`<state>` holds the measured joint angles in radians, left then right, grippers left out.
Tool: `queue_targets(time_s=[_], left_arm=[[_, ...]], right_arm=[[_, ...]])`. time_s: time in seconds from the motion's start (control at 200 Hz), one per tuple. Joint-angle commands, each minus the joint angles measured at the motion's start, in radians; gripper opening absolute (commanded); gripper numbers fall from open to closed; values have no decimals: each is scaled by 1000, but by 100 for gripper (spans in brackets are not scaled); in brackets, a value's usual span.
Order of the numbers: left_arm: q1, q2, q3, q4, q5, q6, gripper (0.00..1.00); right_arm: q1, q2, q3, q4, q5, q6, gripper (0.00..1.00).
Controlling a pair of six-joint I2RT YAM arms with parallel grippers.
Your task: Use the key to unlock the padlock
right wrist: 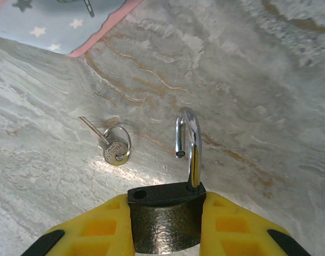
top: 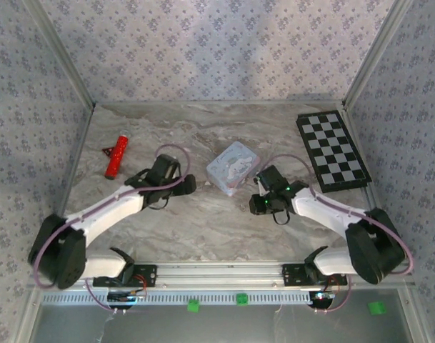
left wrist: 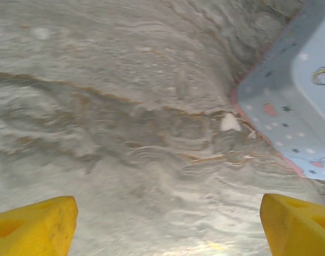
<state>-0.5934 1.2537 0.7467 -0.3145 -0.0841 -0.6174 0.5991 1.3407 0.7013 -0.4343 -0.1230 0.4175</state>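
Yellow right pincer (right wrist: 165, 207) clamps the open-shackled padlock (right wrist: 165, 226), key (right wrist: 113, 149) near the blue tin (right wrist: 55, 24); left pincer (left wrist: 167, 218) gapes wide.

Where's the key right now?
Right wrist view: the key lies on the table, just left of the padlock held by the right gripper, below the blue tin.

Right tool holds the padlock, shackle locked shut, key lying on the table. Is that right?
Not the shackle: the right wrist view shows it open, free end out of the padlock. The right tool does hold it, and the key lies on the table.
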Motion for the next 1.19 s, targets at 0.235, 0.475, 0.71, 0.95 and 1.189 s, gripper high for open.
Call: queue_targets(time_s=[0.235, 0.475, 0.71, 0.95, 1.189], left_arm=[[16, -252, -191, 34, -48, 8, 91], [17, -236, -198, 41, -18, 8, 92], [17, -229, -183, 19, -23, 29, 92], [17, -258, -136, -69, -89, 71, 92], [29, -404, -124, -108, -379, 178, 93]], right_arm=[[40, 143, 94, -68, 74, -40, 29], [57, 194, 98, -51, 61, -43, 32], [63, 180, 99, -55, 70, -51, 41], [67, 9, 118, -143, 149, -48, 53], [100, -341, 179, -277, 468, -110, 53]])
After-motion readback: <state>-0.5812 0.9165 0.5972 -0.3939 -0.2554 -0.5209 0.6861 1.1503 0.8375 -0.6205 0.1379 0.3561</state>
